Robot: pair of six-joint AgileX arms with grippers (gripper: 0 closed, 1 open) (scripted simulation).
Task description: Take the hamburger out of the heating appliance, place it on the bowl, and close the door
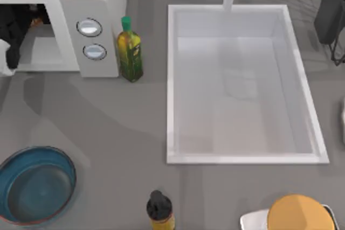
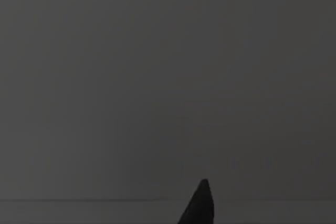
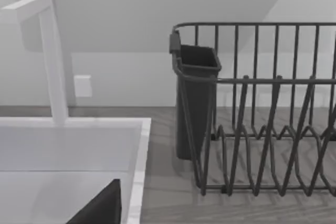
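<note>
Left hand is what you should watch: its dark arm reaches into the cavity of the heating appliance through the open front, and you cannot tell from these views whether its fingers are spread or pinching anything. A small orange-tan speck deep inside the appliance, just beyond the arm, is probably the hamburger, though you should treat that as a guess. The left wrist view is dark.

From the appliance, the bowl lies straight toward the near edge of the surface, well apart from the cavity mouth, so your carry would run outward and then down that same left side. The left arm is plainly the nearer one to both.

Beside the appliance's knob panel stands an olive-oil bottle, and beyond that the sink. Your right arm sits parked past the sink, by the dish rack.
</note>
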